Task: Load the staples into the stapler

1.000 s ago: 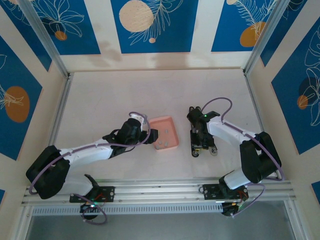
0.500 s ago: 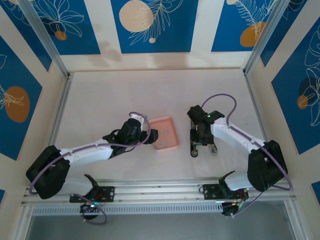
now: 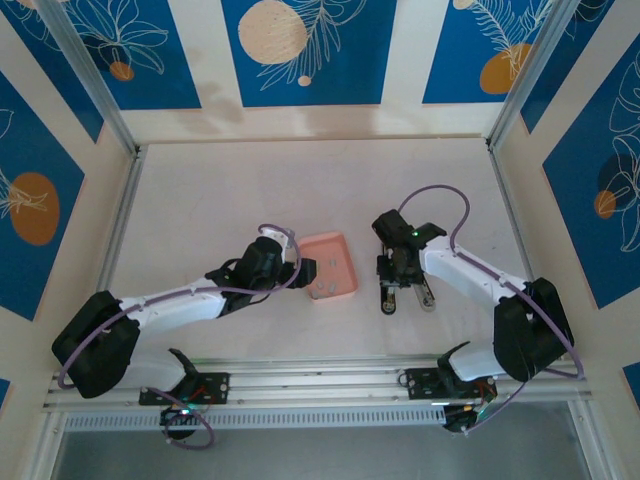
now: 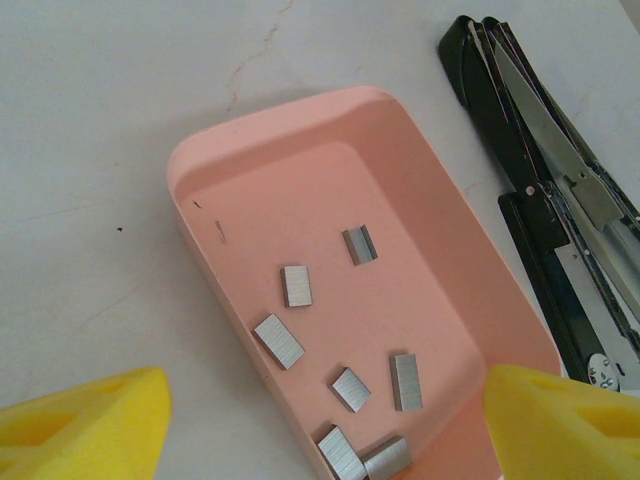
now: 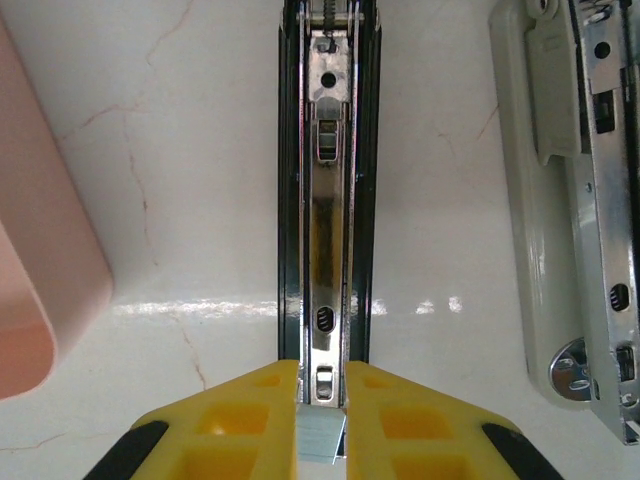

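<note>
Left wrist view: shallow pink rectangular plastic tray (image 4: 200, 170) sits on the white marbled tabletop (image 4: 90, 110). 7 short silvery-grey metal staple strips (image 4: 297, 285) lie loose on its floor, scattered. The 2 nearest the camera touch each other. The left gripper (image 4: 322, 425) hangs over the tray's near end, its yellow fingers (image 4: 85, 425) spread wide with 1 on each side of the tray. The long black stapler (image 4: 545, 230) lies opened flat just beside the tray's right wall, its bright metal magazine rail facing up.

Right wrist view: the right gripper (image 5: 322, 410) has its yellow fingers pressed together on 1 small grey staple strip (image 5: 321, 438). This held strip lines up with the near end of the black stapler's rail. Cannot tell whether strip and rail touch. A 2nd stapler, white-bodied with metal parts (image 5: 545, 220), lies parallel on the right, apart from the black one. A corner of the pink tray shows at the left edge.

Top external view: the 2 staplers lie side by side right of the tray, with the right gripper above the black one.
</note>
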`<move>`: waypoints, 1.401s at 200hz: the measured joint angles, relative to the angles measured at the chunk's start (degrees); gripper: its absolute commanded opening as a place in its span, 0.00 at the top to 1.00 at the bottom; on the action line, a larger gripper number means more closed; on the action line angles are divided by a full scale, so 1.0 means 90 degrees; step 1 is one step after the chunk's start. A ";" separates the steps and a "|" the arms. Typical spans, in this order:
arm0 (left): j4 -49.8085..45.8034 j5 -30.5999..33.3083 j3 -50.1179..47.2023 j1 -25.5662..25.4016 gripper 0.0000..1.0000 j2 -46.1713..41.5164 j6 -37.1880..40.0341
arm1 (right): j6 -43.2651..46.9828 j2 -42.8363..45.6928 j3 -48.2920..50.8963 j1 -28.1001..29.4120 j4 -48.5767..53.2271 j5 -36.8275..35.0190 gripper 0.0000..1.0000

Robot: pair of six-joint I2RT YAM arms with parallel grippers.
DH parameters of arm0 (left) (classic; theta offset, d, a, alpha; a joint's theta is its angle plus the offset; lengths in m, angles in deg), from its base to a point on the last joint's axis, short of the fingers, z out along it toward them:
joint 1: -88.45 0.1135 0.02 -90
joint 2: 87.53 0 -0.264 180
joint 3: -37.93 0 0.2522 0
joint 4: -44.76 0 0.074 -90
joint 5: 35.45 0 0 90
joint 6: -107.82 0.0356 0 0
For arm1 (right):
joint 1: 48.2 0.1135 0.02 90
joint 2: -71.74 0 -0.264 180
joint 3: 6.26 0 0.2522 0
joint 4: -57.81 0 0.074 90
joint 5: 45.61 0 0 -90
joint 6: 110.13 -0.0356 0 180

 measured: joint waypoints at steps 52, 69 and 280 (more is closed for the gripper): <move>0.0000 -0.0002 0.0000 0.0000 0.19 0.0000 0.0000 | 0.0085 -0.0107 0.0073 0.0097 -0.0012 0.0000 0.83; 0.0000 -0.0002 0.0000 0.0000 0.19 0.0000 0.0002 | 0.0087 -0.0131 0.0100 0.0100 -0.0012 -0.0005 0.82; -0.0005 0.0000 0.0000 -0.0034 0.19 0.0000 0.0000 | 0.0187 -0.0206 0.0386 0.0274 -0.0214 -0.0063 0.83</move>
